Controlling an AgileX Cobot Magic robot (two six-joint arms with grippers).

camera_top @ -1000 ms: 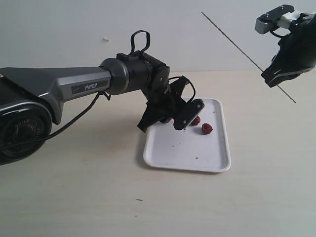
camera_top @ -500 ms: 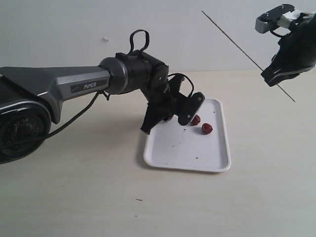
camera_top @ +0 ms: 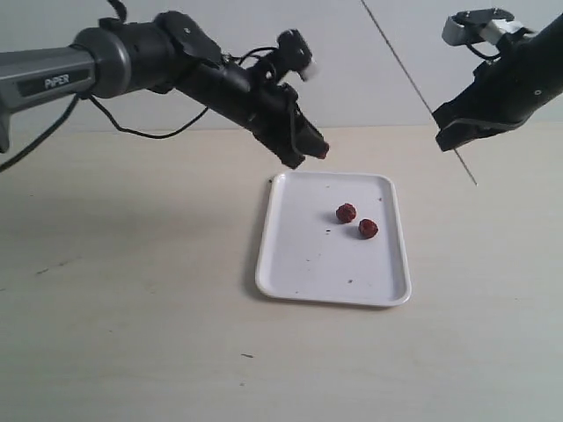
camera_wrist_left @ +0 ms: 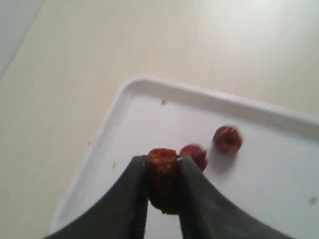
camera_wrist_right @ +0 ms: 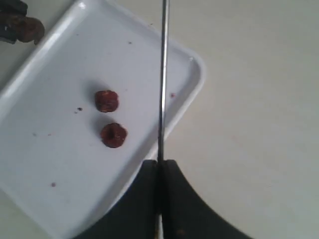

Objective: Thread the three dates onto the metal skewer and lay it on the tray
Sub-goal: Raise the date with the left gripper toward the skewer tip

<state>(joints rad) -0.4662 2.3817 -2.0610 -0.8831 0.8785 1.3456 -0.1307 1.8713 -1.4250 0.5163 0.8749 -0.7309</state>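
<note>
My left gripper (camera_top: 310, 151) hangs above the far left corner of the white tray (camera_top: 264, 264), shut on one dark red-brown date (camera_wrist_left: 162, 172) pinched between its jaws. Two more dates (camera_top: 346, 212) (camera_top: 368, 229) lie side by side on the tray, and the left wrist view shows both of those dates (camera_wrist_left: 228, 138) just beyond the held one. My right gripper (camera_top: 447, 136) is up at the right, shut on the thin metal skewer (camera_top: 405, 66), which slants up to the left. In the right wrist view the skewer (camera_wrist_right: 163, 74) crosses over the tray's corner (camera_wrist_right: 197, 69).
The tray (camera_wrist_left: 124, 94) lies on a pale wooden tabletop, with a plain light wall behind. A few dark specks mark the tray floor. A black cable loops along the left arm.
My left arm has lifted off the tray with a date and swung up and back. The right gripper has shifted left with the skewer.
</note>
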